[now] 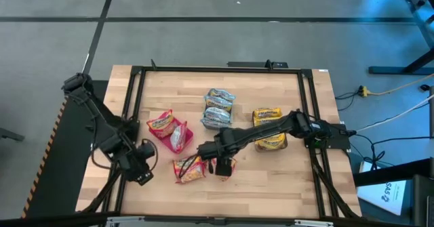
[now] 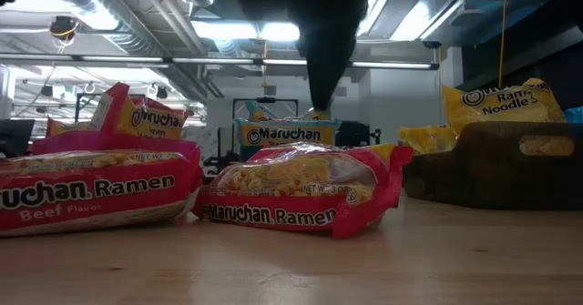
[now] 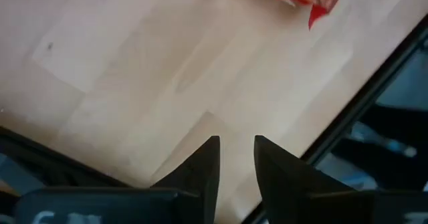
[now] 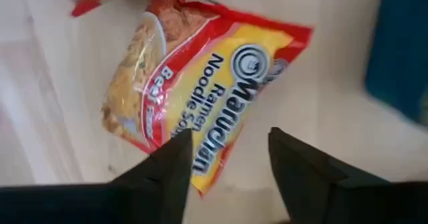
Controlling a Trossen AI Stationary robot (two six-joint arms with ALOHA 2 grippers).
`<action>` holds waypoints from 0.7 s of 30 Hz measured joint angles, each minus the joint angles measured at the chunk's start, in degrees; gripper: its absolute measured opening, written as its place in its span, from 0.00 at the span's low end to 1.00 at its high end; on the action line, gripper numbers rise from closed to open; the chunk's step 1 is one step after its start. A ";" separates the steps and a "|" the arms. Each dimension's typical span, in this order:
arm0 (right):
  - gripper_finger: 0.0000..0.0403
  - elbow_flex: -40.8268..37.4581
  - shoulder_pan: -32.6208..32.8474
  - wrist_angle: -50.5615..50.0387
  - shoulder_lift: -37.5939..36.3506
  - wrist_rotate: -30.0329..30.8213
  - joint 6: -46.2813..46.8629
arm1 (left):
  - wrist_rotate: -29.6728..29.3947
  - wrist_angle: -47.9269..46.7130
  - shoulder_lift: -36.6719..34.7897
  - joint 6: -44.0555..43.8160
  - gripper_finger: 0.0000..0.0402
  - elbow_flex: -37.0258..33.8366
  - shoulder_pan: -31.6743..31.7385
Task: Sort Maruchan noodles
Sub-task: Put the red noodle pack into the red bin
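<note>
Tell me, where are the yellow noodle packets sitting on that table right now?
In the high view, the yellow packets sit on the table's right side, partly under the right arm, with the light-blue packets just to their left.

Bright ceiling strip lights (image 2: 273, 30) with glare, both wrist views blurred, perhaps by motion.

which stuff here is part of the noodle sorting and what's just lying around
Part of the job:
- red Maruchan packets, some in a pink bin
- two loose red packets near the right gripper
- light-blue packets
- yellow packets

Just around:
- black table frame
- cables on the floor
- left gripper, idle, holding nothing
</note>
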 joint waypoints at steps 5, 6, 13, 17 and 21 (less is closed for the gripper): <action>0.60 -4.35 0.04 4.50 0.12 -0.12 3.32 | -5.05 -1.26 0.00 -2.39 0.24 -0.15 -3.71; 0.61 -4.83 0.04 4.95 0.12 0.43 3.44 | -5.47 -1.33 0.00 -2.39 0.24 -0.15 -3.97; 0.60 -8.56 -0.93 9.41 0.10 4.73 6.19 | -6.61 -2.02 0.00 -3.44 0.24 -0.15 -4.65; 0.56 -10.66 -2.45 11.48 0.10 4.25 8.01 | -6.61 -3.43 0.02 -3.48 0.24 -0.18 -5.71; 0.52 -11.72 -3.46 12.69 0.05 -0.02 8.98 | -6.72 -3.70 0.02 -3.60 0.24 -0.20 -6.53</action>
